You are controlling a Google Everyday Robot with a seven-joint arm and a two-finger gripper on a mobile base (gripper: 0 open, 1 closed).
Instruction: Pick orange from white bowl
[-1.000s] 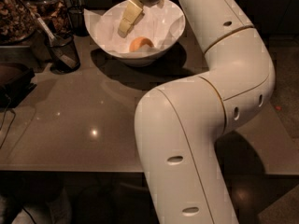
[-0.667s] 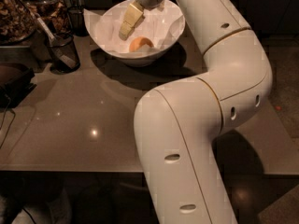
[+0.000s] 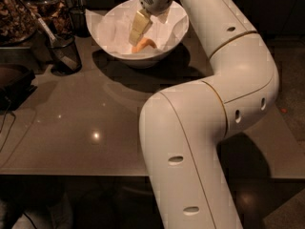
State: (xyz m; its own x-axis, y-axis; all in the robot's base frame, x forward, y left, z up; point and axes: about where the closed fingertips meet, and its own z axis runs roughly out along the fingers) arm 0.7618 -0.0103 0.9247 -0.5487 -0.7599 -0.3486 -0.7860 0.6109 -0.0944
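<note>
The white bowl [image 3: 110,19] stands at the back of the grey-brown table, lined with white paper. The orange [image 3: 147,44] lies at the bottom of the bowl, partly hidden by my gripper. My gripper [image 3: 138,31] reaches down into the bowl from above, its pale tip right at the left side of the orange. My white arm [image 3: 224,66] bends across the right half of the view.
A dark mesh cup [image 3: 63,52] with a utensil in it stands left of the bowl. A container of brown snacks [image 3: 16,13] sits at the far left back. A black object [image 3: 13,86] lies at the left edge. The table's front edge [image 3: 71,173] runs below.
My gripper has moved lower into the bowl and closer to the orange, which it now partly covers.
</note>
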